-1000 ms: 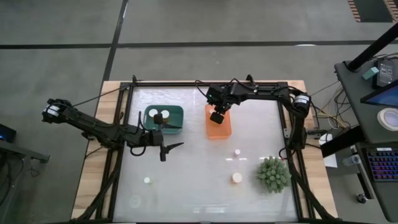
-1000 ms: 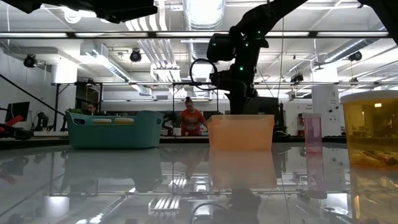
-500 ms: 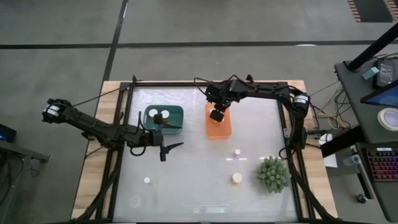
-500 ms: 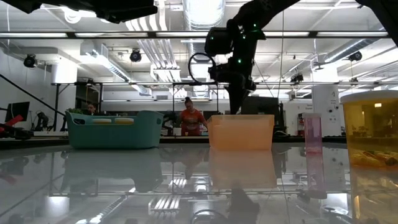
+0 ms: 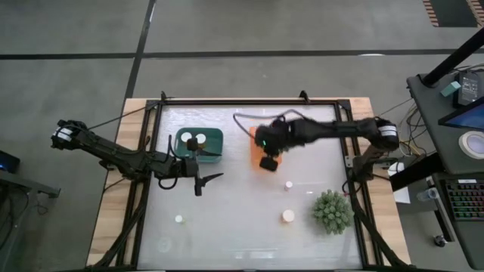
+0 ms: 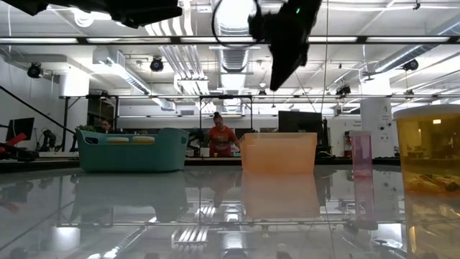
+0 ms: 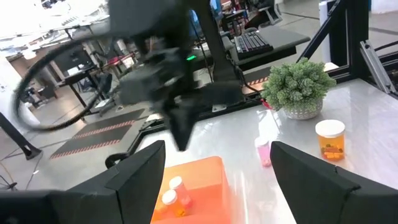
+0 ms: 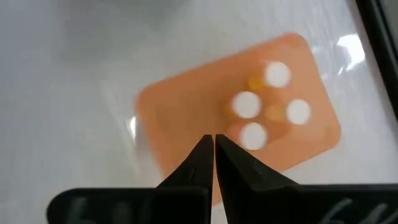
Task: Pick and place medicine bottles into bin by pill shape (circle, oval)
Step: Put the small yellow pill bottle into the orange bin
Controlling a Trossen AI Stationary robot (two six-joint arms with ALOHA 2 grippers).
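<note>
A: Item 1, right gripper (image 5: 268, 162)?
B: Above the near end of the orange bin (image 5: 255, 157), raised well clear of it. Fingers (image 8: 200, 160) pressed together, nothing between them.

A: Item 2, left gripper (image 5: 203, 181)?
B: Near the table's left side, just in front of the teal bin (image 5: 217, 136). Fingers (image 7: 311, 180) spread wide, holding nothing.

A: Item 3, medicine bottles in the orange bin?
B: 4 white caps show in the right wrist view, clustered toward 1 end: (image 8: 277, 74), (image 8: 247, 104), (image 8: 298, 112), (image 8: 252, 135). Amber bodies, and 1 pink, blurred beneath them.

A: Item 4, medicine bottles in the teal bin?
B: 2 white caps, (image 5: 187, 136) and (image 5: 202, 137), side by side.

A: Item 5, medicine bottles loose on the table?
B: 3. A small cap (image 5: 288, 183) just in front of the orange bin; a wider bottle (image 5: 288, 216) nearer the front, beside the plant (image 5: 333, 211); a small one (image 5: 179, 219) at front left, well apart from the others. All upright, so far as the high view tells.

A: Item 6, plant?
B: Spiky green, in a pale pot, front right of the table (image 5: 234, 242).

A: Item 7, beyond the table?
B: 1 person (image 6: 219, 137) in an orange top, seen between the 2 bins in the low view.
</note>
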